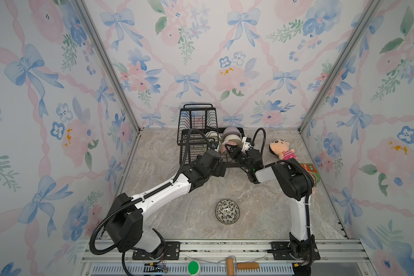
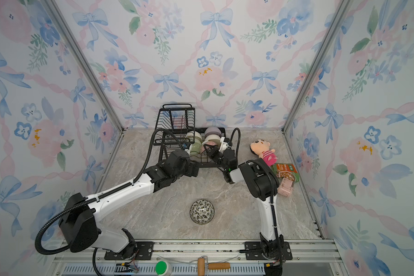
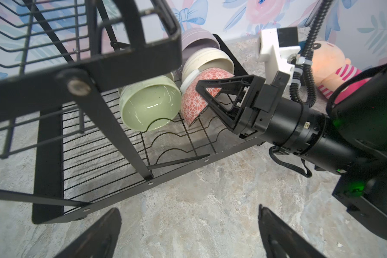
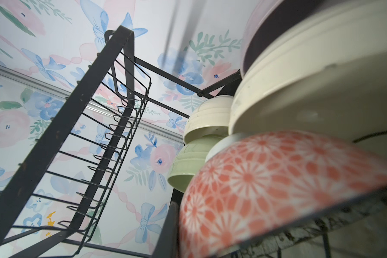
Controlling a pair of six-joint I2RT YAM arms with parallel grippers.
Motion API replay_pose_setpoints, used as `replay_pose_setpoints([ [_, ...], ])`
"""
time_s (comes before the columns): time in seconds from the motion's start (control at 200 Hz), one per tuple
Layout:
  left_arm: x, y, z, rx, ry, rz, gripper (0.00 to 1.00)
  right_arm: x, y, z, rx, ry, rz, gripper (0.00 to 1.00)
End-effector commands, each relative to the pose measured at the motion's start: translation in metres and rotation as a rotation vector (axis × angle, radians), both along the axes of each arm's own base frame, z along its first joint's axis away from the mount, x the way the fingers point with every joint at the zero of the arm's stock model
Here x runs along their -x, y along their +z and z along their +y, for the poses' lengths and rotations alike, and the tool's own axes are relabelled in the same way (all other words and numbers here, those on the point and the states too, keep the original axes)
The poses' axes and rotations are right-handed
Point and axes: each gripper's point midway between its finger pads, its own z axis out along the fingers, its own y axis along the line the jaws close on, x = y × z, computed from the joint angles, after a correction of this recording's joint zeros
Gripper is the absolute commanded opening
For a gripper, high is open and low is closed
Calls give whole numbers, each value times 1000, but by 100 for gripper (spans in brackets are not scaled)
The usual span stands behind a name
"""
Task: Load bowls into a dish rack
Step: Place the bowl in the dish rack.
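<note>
One bowl (image 1: 227, 211) on table (image 1: 177, 215) — five bowls (image 1: 231, 132) in dish rack (image 1: 198, 109)

Coral floral-patterned bowl (image 3: 191, 105), black rack (image 3: 130, 58)

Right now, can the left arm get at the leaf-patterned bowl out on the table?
Probably yes. The left gripper is open and empty beside the dish rack, and the leaf-patterned bowl stands alone on the table with nothing near it. The arm would only need to draw back.
</note>
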Motion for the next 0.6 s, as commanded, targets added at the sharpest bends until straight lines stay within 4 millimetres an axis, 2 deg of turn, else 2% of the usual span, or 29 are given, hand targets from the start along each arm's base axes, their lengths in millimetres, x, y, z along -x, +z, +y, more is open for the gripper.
replay_pose_setpoints([
  [0.0,4,3,5,11,-1,6,98,-5,8,-14,-96,-58,-39,0],
  [0.215,3,3,2,17,-8,13,98,-11,21,-14,-105,-81,-72,0],
  [0.445,3,3,1,15,-12,14,98,-13,19,-32,-99,-169,-64,0],
  [0.595,3,0,2,12,-12,21,98,-19,18,-32,-132,-181,-47,0],
])
